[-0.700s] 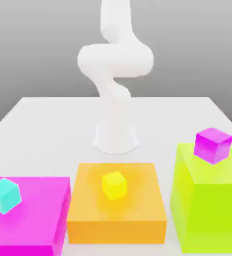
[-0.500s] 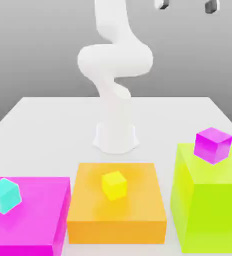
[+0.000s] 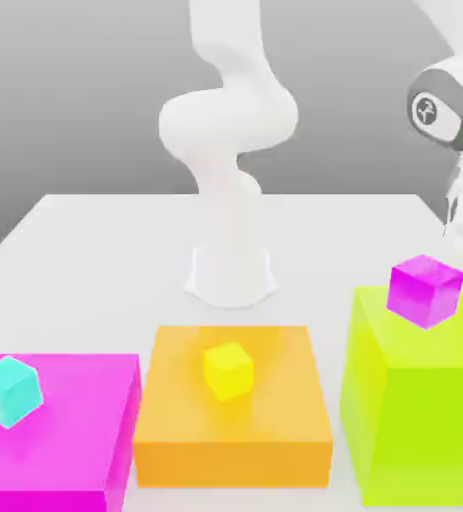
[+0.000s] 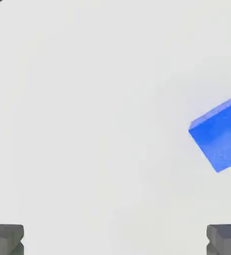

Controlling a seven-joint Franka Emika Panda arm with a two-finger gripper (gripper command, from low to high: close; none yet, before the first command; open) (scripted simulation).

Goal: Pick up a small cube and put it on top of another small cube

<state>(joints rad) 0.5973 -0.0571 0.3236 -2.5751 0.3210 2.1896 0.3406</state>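
Nearest in the exterior view, three blocks stood in a row: a flat magenta block (image 3: 55,425) at the exterior view's left carrying a cyan cube (image 3: 8,391), an orange block (image 3: 233,405) in the middle carrying a yellow cube (image 3: 227,370), and a tall lime block (image 3: 420,400) at the right. On the lime block's top sat the purple-magenta cube (image 3: 426,290). Behind it the white arm (image 3: 455,110) hung over the table (image 3: 115,250). In the hand view the gripper (image 4: 115,240) had its jaws spread wide and empty — the deep-blue cube (image 4: 220,135) lay on the white table, off to one side of the fingers (image 4: 6,238).
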